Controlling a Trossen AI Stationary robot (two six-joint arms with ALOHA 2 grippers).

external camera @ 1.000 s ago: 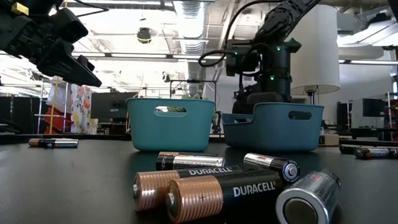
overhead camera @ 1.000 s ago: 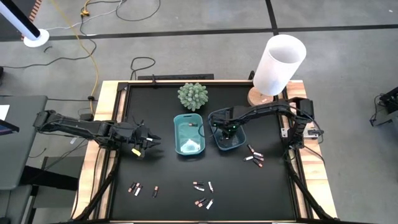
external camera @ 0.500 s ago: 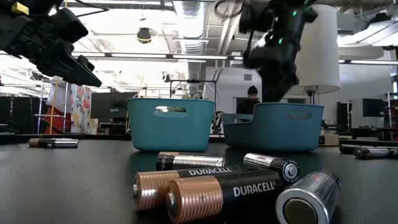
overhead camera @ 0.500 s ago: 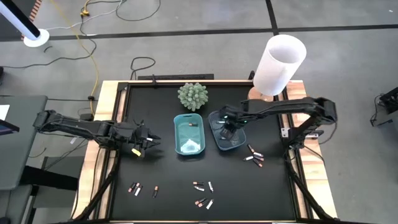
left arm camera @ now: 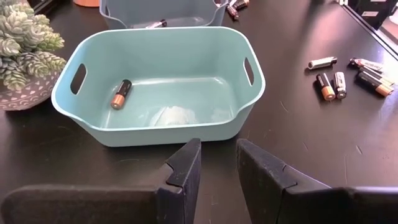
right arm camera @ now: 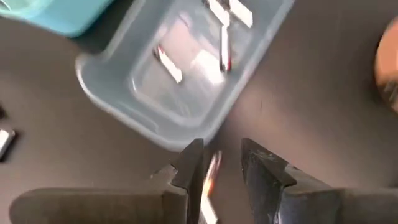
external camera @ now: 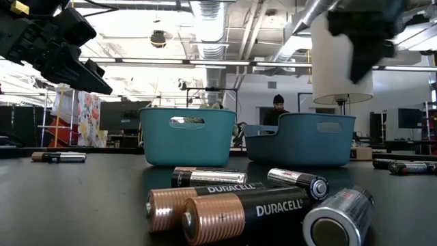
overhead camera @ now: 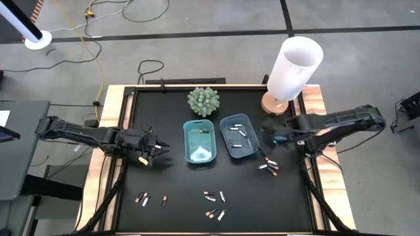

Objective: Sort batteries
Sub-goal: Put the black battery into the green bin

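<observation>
Two teal trays stand mid-table. The left tray (overhead camera: 186, 141) (left arm camera: 155, 134) holds one dark battery with a copper end (left arm camera: 121, 93). The right tray (overhead camera: 224, 139) (right arm camera: 143, 127) holds several silvery batteries (overhead camera: 238, 131) (right arm camera: 221, 25). Loose batteries lie on the table to the right (overhead camera: 268, 162), near the front (overhead camera: 214, 204) (external camera: 239, 208) and front-left (overhead camera: 149, 198). My left gripper (overhead camera: 157, 152) (left arm camera: 217, 165) hovers open, left of the left tray. My right gripper (overhead camera: 268, 135) (right arm camera: 219, 158) hangs open above the table, just right of the right tray; a blurred battery shows through its gap.
A potted succulent (overhead camera: 203, 101) stands behind the trays, and a white lamp (overhead camera: 293, 69) rises at the far right corner. Raised black rails (overhead camera: 113, 164) edge the black tabletop. A person (external camera: 275, 109) stands in the room beyond.
My right gripper has risen out of the right tray and swung quickly toward the table's right edge. The silvery batteries in that tray are now uncovered.
</observation>
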